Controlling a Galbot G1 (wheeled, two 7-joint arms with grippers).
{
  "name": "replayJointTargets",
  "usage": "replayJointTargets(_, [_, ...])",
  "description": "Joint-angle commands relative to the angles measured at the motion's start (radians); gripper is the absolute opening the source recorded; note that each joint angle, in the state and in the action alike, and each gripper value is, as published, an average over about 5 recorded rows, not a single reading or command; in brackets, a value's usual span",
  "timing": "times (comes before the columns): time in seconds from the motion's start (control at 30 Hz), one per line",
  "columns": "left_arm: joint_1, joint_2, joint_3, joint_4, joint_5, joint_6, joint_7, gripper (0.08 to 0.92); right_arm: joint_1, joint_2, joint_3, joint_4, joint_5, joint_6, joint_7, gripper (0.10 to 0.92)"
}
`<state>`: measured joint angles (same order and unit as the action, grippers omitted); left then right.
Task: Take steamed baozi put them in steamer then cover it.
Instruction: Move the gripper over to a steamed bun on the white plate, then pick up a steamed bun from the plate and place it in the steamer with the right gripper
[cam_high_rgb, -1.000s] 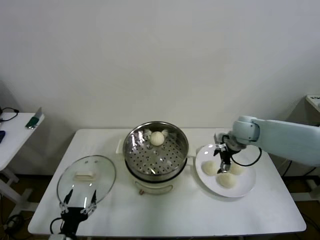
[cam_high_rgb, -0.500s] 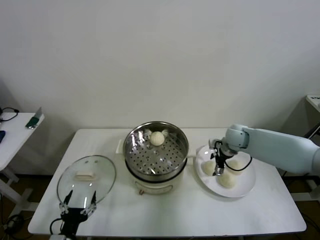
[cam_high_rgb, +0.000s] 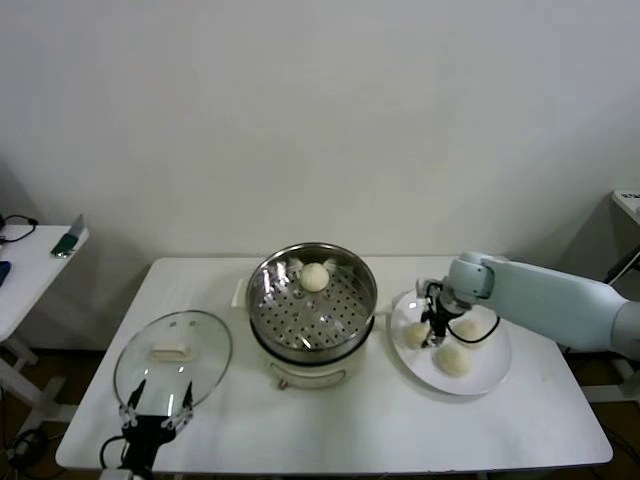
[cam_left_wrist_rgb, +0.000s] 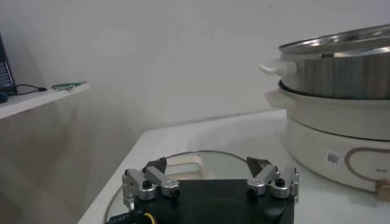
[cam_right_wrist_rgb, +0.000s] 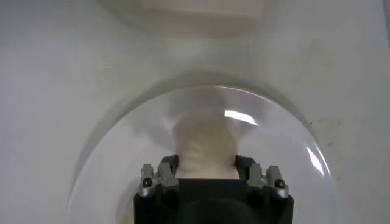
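**Steel steamer holds one bun; three still on the plate**

Left of the round shiny steel steamer (cam_high_rgb: 312, 308) lies the clear glass cover (cam_high_rgb: 173, 357), off, with the idle left gripper (cam_high_rgb: 158, 408) spread open near it. One smooth cream-white baozi (cam_high_rgb: 315, 277) sits inside. Right of the steamer, on a white plate (cam_high_rgb: 486, 378), the right gripper (cam_high_rgb: 432, 335) straddles a bun (cam_right_wrist_rgb: 206, 149), apparently gripping it.
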<state>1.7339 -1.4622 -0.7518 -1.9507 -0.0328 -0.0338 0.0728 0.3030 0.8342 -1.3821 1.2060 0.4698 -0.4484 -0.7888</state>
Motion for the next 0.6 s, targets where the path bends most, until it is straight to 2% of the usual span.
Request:
replayJointTargets(0.03, [0.001, 0.0, -0.001, -0.005, 0.001, 0.0, 0.0, 0.823, 0.091, -0.013, -0.033, 0.007, 0.02, 0.023, -0.033, 0.562])
replayJointTargets(0.23, [-0.002, 0.0, 0.001, -0.008, 0.001, 0.002, 0.0, 0.823, 0.46, -0.025, -0.241, 0.057, 0.112, 0.102, -0.125, 0.56])
replayJointTargets(0.4, [-0.003, 0.006, 0.0, -0.009, 0.0, 0.003, 0.0, 0.823, 0.704, 0.0, -0.292, 0.13, 0.215, 0.109, -0.184, 0.56])
replayJointTargets(0.6, [-0.006, 0.008, 0.003, -0.009, 0.0, 0.004, 0.001, 0.823, 0.811, 0.089, -0.219, 0.28, 0.398, 0.023, -0.119, 0.56])
